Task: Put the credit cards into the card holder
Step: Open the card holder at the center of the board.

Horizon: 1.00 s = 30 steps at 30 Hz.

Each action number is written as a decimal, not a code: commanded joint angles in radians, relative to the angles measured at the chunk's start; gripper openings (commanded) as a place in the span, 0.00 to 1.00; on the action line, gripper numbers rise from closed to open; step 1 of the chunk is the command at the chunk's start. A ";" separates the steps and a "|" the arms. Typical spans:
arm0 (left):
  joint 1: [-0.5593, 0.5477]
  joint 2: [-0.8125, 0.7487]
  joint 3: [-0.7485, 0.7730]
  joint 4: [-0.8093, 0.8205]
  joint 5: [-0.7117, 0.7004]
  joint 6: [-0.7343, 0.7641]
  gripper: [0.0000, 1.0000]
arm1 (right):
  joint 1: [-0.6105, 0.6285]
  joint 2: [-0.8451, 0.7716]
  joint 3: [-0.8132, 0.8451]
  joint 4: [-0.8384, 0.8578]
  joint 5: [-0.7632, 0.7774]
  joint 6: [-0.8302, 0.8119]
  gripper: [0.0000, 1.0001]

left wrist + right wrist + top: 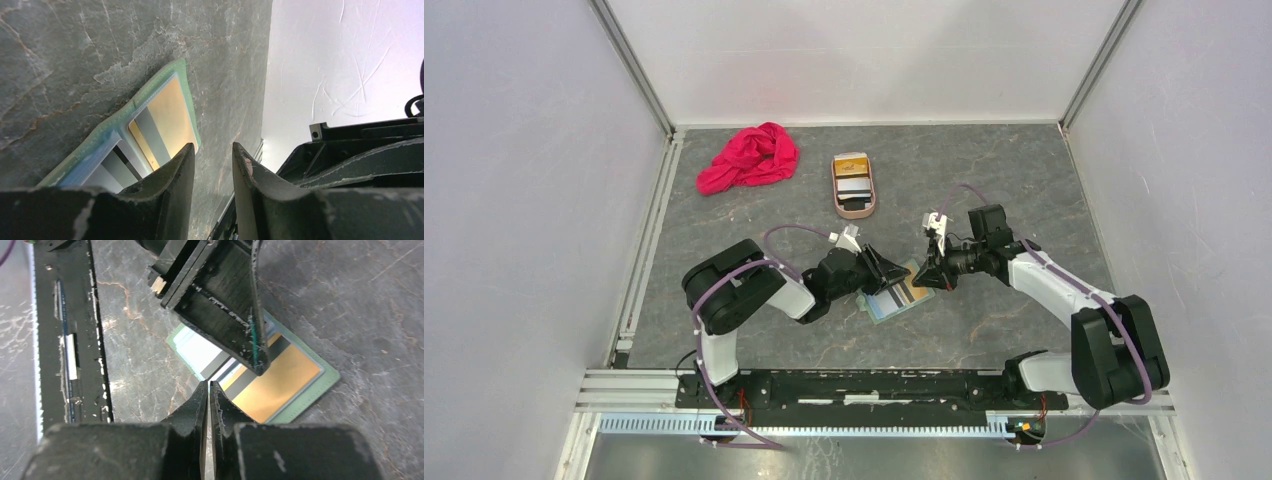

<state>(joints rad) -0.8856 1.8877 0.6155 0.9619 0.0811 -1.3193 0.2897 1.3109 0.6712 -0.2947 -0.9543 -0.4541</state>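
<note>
Left fingers (175, 170), narrowly parted and empty, sit over the open card holder (183, 80). Right fingers (225, 412), pinched shut, face its long side.

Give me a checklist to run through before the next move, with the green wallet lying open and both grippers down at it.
1. Sage-green bifold card holder lying open, inside up: ok.
2. Orange plastic card with a grey stripe fully tucked into a pocket of the holder: cannot tell.
3. Left gripper open, nothing between its fingers: ok.
4. Right gripper shut at the holder's edge, pinching a card: not ok, it holds nothing.
5. Pinkish-tan oval tray emptied: not ok, thin plastic cards lie in it.
6. Room between the two grippers: not ok, they crowd together over the holder.
</note>
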 commanded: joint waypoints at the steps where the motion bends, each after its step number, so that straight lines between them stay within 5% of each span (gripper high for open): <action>1: 0.017 -0.046 0.020 -0.008 -0.004 0.066 0.41 | -0.002 0.051 0.008 -0.005 -0.078 -0.011 0.08; 13: 0.017 -0.397 -0.142 -0.242 -0.099 0.204 0.42 | 0.014 0.225 0.009 0.063 -0.017 0.125 0.05; 30: -0.020 -0.371 -0.148 -0.401 -0.122 0.169 0.42 | 0.029 0.315 0.011 0.096 0.158 0.201 0.03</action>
<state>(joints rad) -0.8989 1.5021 0.4324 0.6209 -0.0025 -1.1858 0.3138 1.6024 0.6712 -0.2226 -0.8597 -0.2584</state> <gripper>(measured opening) 0.426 0.039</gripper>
